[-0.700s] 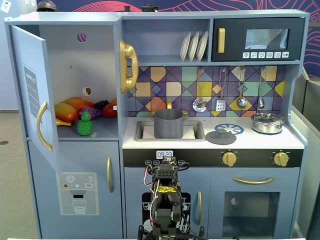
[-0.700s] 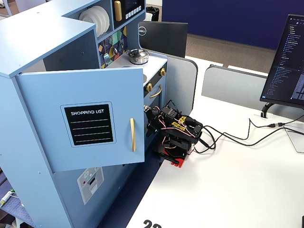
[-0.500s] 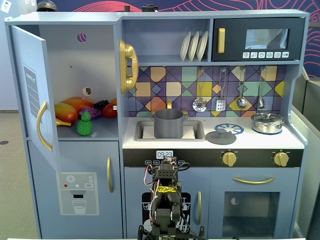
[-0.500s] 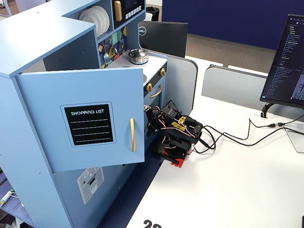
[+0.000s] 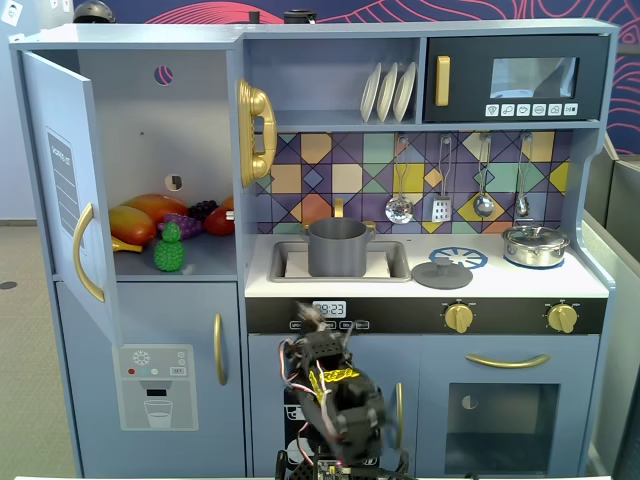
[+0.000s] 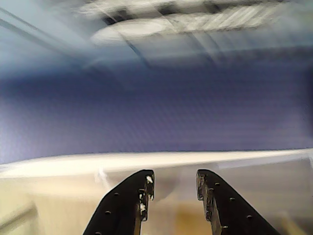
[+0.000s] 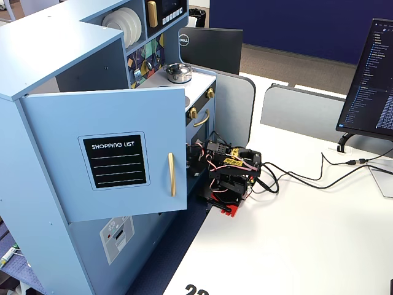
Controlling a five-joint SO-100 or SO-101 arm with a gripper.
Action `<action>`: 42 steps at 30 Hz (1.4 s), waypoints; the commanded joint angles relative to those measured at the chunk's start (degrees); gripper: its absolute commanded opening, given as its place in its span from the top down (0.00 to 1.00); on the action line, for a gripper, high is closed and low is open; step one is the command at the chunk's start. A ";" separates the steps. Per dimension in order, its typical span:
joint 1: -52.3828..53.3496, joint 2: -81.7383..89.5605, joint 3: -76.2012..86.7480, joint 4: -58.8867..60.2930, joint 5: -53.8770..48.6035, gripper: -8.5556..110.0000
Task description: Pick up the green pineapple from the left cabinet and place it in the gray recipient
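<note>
One white desk (image 7: 295, 246), blue partition (image 7: 307, 24).

An office: gray desk partitions (image 7: 288, 110) and a computer monitor (image 7: 368, 80) stand beyond the gripper (image 7: 195, 150), behind the white desk (image 7: 295, 246).

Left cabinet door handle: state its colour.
Gold, clearest in a fixed view on the left cabinet door handle.

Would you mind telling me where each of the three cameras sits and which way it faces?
A fixed view: behind the arm, facing the toy kitchen's front; green pineapple in the left cabinet, gray recipient in the sink.
Wrist view: rides the gripper, jaws apart, blurred background.
Another fixed view: off to the side, looking at the open cabinet door and the arm.
Both fixed views share arm and kitchen.
</note>
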 commanded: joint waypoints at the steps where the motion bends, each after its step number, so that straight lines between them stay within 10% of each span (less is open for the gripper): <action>1: -14.77 -7.03 -6.77 -40.87 -2.37 0.93; 22: -23.38 -22.24 -27.16 -51.94 -14.77 0.61; 42: -18.90 -57.48 -49.48 -68.47 -11.69 0.55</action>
